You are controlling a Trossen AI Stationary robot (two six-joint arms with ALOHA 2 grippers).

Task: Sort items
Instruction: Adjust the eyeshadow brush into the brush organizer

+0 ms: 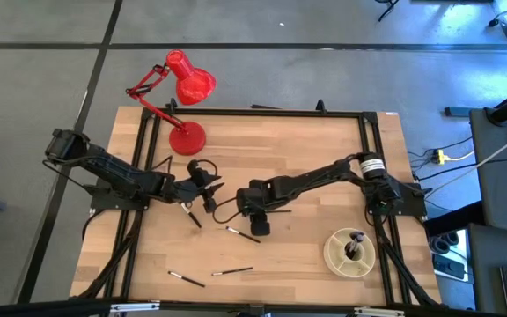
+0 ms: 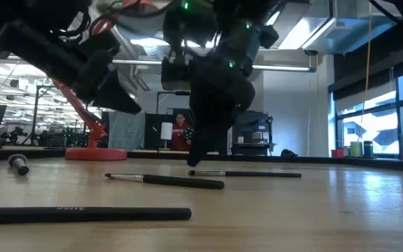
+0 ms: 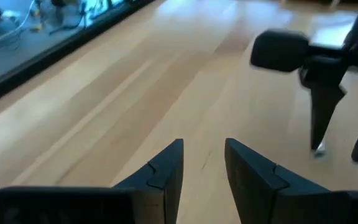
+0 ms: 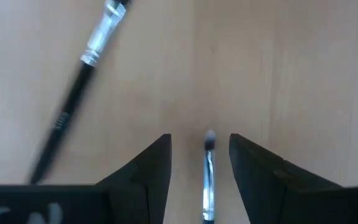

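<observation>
Several thin black makeup brushes lie flat on the wooden table: one (image 1: 190,216) below my left gripper (image 1: 208,187), one (image 1: 240,233) by my right gripper (image 1: 259,225), and two (image 1: 186,279) (image 1: 232,271) near the near edge. Others stand in the cream dish (image 1: 350,251). My right gripper (image 4: 201,155) is open and points down at the table. A brush (image 4: 208,168) lies between its fingers with a gap on each side. A second brush (image 4: 79,87) lies slanted beyond it. My left gripper (image 3: 204,162) is open over bare wood.
The red desk lamp (image 1: 183,106) stands at the table's far left, behind my left arm. The black frame rails (image 1: 253,113) run along the table's edges. In the low view a long brush (image 2: 82,213) lies nearest, with two more (image 2: 166,180) (image 2: 247,173) behind it. Bare wood lies mid-right.
</observation>
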